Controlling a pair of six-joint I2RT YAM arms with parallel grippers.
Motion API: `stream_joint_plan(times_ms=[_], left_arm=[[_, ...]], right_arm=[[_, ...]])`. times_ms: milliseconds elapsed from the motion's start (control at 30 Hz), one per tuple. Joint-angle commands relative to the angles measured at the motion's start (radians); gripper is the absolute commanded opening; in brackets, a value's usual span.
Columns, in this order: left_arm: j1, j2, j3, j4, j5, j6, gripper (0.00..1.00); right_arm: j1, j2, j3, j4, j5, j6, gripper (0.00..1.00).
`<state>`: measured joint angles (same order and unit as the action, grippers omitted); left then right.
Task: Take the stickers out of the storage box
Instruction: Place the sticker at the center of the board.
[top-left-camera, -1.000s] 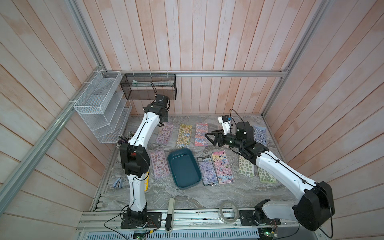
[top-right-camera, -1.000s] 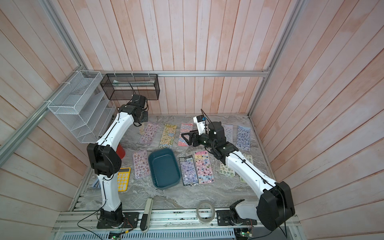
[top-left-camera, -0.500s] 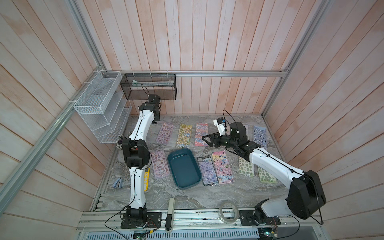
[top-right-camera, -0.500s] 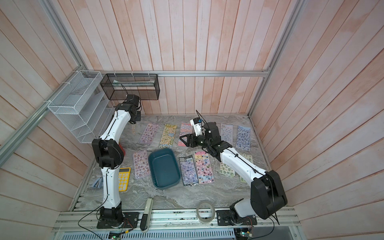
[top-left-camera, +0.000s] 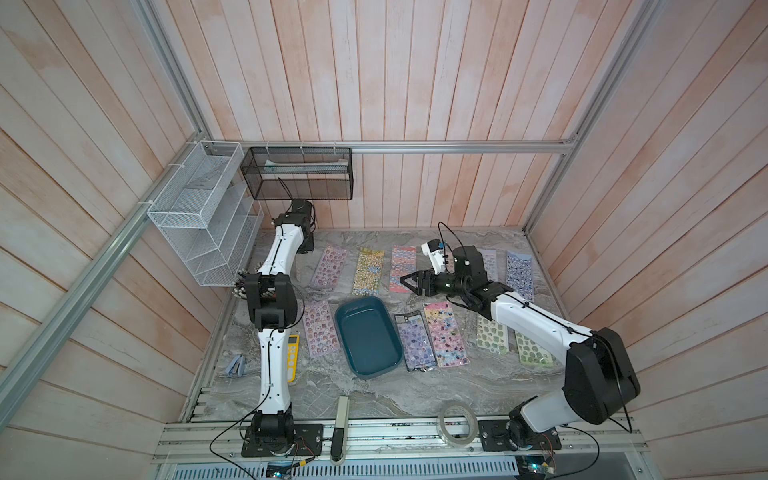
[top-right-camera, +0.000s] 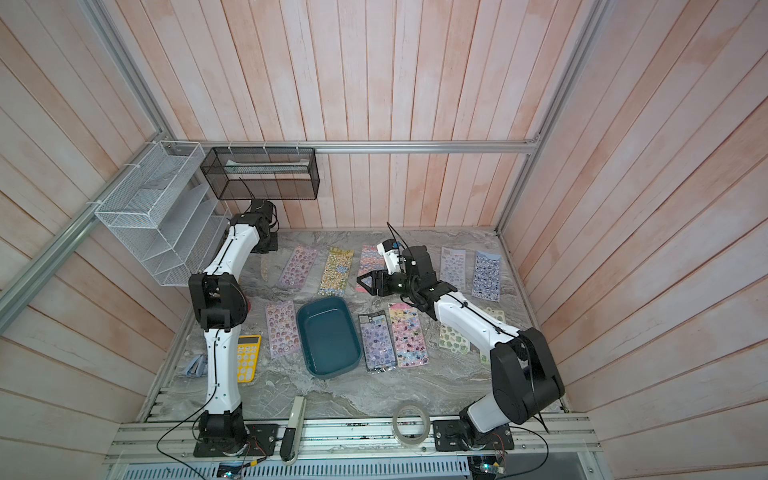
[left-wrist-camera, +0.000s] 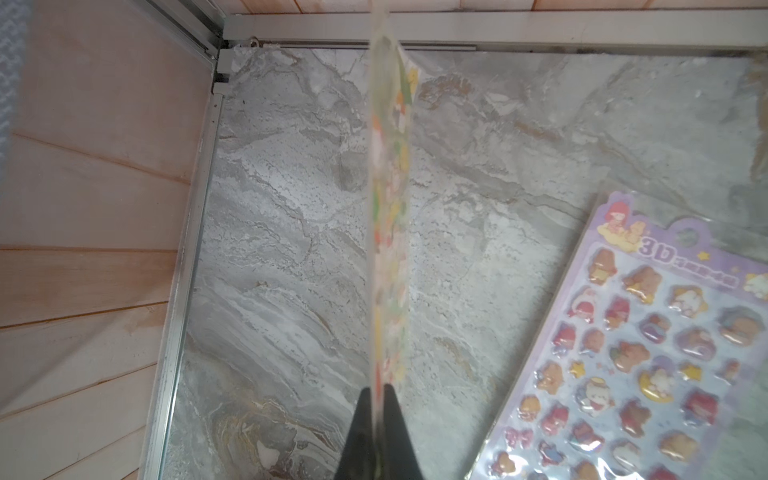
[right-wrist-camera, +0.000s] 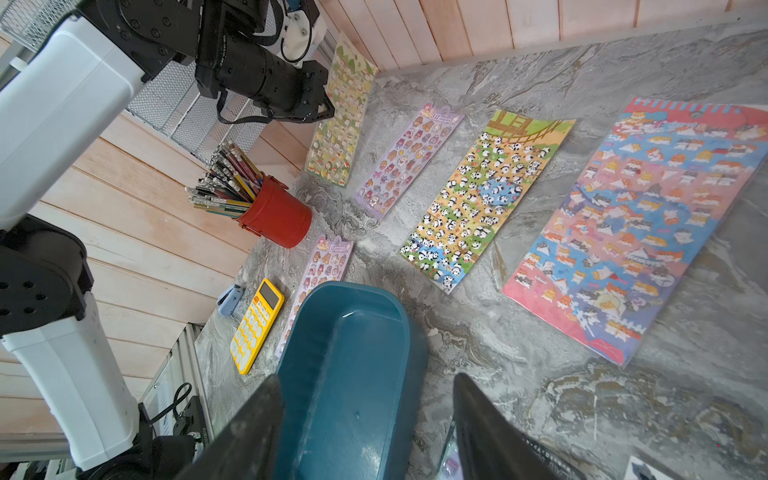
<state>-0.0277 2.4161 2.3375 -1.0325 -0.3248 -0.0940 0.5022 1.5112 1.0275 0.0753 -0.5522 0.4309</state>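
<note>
- Left wrist view: my left end effector (left-wrist-camera: 378, 399) clamps a sticker sheet (left-wrist-camera: 388, 208) edge-on, mid-frame, over bare bench (left-wrist-camera: 270, 249)
- In both top views the storage box (top-left-camera: 368, 336) sits empty at frame centre; my right end effector (top-left-camera: 409, 282) is apart, holding nothing
- Placing step, I judge: next, lay it flat and let go

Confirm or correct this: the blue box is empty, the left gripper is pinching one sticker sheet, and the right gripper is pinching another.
Not quite. The right gripper holds nothing: the right wrist view shows its jaws apart with no sheet between them. The rest stands: the blue box is empty, and the left gripper is pinching one sticker sheet.
</note>
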Motion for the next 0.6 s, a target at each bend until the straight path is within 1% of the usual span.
stream_joint_plan(times_ms=[0, 233, 567], left_arm=[[0.002, 0.021, 0.011, -0.005, 0.019, -0.001, 0.00], [0.009, 0.013, -0.038, 0.008, 0.020, 0.000, 0.00], [0.034, 0.033, -0.040, 0.014, -0.001, 0.001, 0.00]], right_arm=[[-0.004, 0.022, 0.027, 0.010, -0.017, 0.002, 0.65], [-0.004, 0.033, 0.037, 0.011, -0.033, 0.002, 0.65], [-0.004, 0.052, 0.050, 0.012, -0.044, 0.000, 0.65]])
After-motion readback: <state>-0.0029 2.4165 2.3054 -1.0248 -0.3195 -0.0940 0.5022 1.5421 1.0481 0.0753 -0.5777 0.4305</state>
